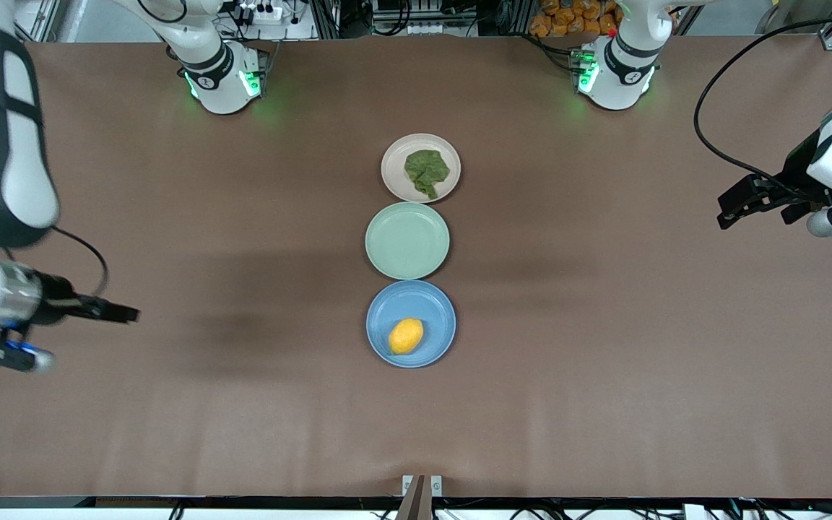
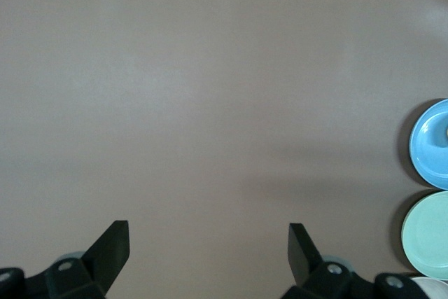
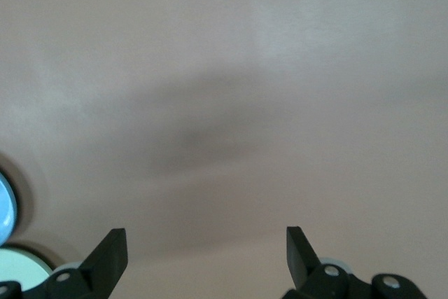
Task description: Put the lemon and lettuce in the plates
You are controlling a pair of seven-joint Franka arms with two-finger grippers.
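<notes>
The yellow lemon [image 1: 406, 336] lies in the light blue plate [image 1: 430, 303], the plate nearest the front camera. The dark green lettuce [image 1: 427, 170] lies in the pinkish-beige plate [image 1: 396, 173], the farthest of the row. My left gripper [image 1: 730, 211] hangs open and empty over bare table at the left arm's end; its wrist view [image 2: 208, 232] shows the blue plate [image 2: 428, 146] at the edge. My right gripper [image 1: 126, 314] hangs open and empty over bare table at the right arm's end [image 3: 206, 236]; the blue plate's rim [image 3: 5, 204] shows.
A pale green plate [image 1: 407, 240] sits empty between the two other plates, in one row at the table's middle; it also shows in the left wrist view [image 2: 428, 237] and the right wrist view [image 3: 21, 265]. Brown table surface [image 1: 604, 361] lies around them.
</notes>
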